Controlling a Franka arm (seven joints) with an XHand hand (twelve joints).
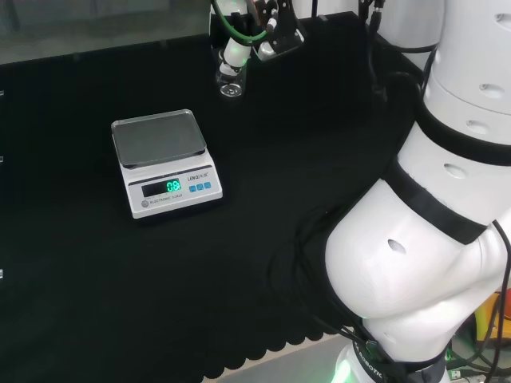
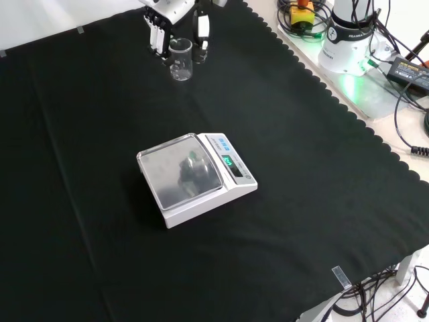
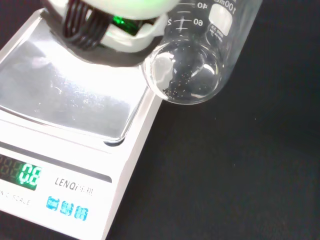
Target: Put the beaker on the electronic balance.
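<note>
Clear glass beaker [image 2: 181, 59] is held between the fingers of the hand [image 2: 175, 25] near the cloth's [image 2: 322, 174] far edge in the front view; the electronic balance [image 2: 196, 178], mid-cloth, is not yet loaded.

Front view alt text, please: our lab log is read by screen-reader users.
A robot hand at the top of the view has its fingers around a clear beaker. Below it, an electronic balance sits on the black cloth, its steel pan bare.
</note>
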